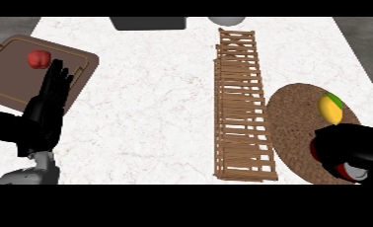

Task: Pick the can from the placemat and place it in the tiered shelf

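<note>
A round brown woven placemat (pixel 291 117) lies at the right of the counter. My right hand (pixel 348 144) is curled over a red can with a silver end (pixel 353 173) at the mat's near edge; most of the can is hidden by the hand. A yellow-green fruit (pixel 331 108) rests on the mat just beyond the hand. The wooden slatted tiered shelf (pixel 242 107) runs lengthwise down the counter, to the left of the mat. My left hand (pixel 45 110) shows at the left edge, open with fingers pointing up.
A brown cutting board (pixel 80 68) at the far left carries a red pepper (pixel 38 58). A dark grey box (pixel 148 22) and a pale round object (pixel 227 20) sit at the counter's far edge.
</note>
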`<state>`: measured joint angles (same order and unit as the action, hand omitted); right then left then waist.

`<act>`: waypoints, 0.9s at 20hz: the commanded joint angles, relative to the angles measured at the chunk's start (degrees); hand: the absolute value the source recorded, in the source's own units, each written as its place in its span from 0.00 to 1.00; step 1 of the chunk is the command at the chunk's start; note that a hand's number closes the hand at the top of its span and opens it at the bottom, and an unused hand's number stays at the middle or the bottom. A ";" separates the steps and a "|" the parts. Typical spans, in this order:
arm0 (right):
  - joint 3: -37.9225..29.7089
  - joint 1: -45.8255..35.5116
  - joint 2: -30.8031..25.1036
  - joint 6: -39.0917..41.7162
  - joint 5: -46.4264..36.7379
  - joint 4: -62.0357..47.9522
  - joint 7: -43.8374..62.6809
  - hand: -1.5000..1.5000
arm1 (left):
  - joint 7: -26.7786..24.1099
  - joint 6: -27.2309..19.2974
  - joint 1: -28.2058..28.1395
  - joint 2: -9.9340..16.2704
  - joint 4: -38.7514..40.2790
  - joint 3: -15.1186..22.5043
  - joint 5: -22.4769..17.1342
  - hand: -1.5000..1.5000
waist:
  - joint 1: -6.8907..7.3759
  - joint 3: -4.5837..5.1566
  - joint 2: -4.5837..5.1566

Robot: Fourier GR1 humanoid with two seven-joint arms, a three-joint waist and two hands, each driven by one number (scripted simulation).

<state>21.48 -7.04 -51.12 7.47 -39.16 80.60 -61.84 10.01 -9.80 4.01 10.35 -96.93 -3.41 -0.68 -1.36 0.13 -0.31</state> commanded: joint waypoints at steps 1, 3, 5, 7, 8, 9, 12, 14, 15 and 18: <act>-4.22 1.75 -6.62 12.60 14.40 2.29 -12.70 1.00 | 0.13 -0.53 -0.10 -0.34 -0.56 -0.08 0.15 0.50 | -0.50 0.01 -0.06; -6.82 1.37 -7.31 15.16 22.39 3.84 -8.29 1.00 | -0.14 0.77 -1.44 0.93 -1.01 -1.13 -0.80 0.50 | 0.37 0.04 -0.04; -10.78 -0.51 -12.07 18.24 29.77 5.65 -5.97 1.00 | -0.10 0.11 -0.93 -0.34 -0.69 0.32 0.05 0.50 | -0.07 0.09 -0.07; -12.16 -1.01 -14.61 20.40 35.08 4.91 -3.72 1.00 | 1.40 0.51 -0.14 -0.14 -1.87 0.56 -0.37 0.50 | 0.70 -0.02 0.08; -12.96 -1.20 -15.16 20.09 37.10 5.42 -2.84 1.00 | -1.97 -0.28 -0.53 -1.22 -0.21 0.79 0.62 0.50 | 0.66 -0.02 0.20; -14.44 -2.60 -16.33 20.93 39.77 5.15 -1.26 1.00 | -0.36 0.97 -0.20 0.07 -0.66 0.63 0.16 0.50 | 1.05 -0.04 0.22; -14.93 -6.08 -18.97 23.91 43.63 2.63 1.29 1.00 | 0.73 -0.53 1.17 -1.07 -0.80 1.74 1.62 0.50 | 1.89 -0.10 0.47; -12.97 -8.96 -17.13 23.87 45.93 6.43 9.14 1.00 | 1.40 0.85 3.01 -0.60 0.33 0.41 -0.64 0.50 | 2.13 -0.06 0.48; -13.57 -9.83 -17.36 24.89 47.21 3.48 8.30 1.00 | -1.32 0.36 2.93 -0.77 2.49 0.74 1.07 0.50 | 2.16 -0.08 0.60; -12.46 -12.60 -14.72 24.53 48.88 3.15 13.44 1.00 | -0.91 3.11 0.46 0.29 0.63 -0.68 -1.97 0.50 | 2.45 -0.09 0.44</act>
<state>9.26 -16.06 -67.08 22.98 6.09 85.32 -48.60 9.26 -8.47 5.58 10.04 -95.83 -3.17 -0.93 0.82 0.08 0.17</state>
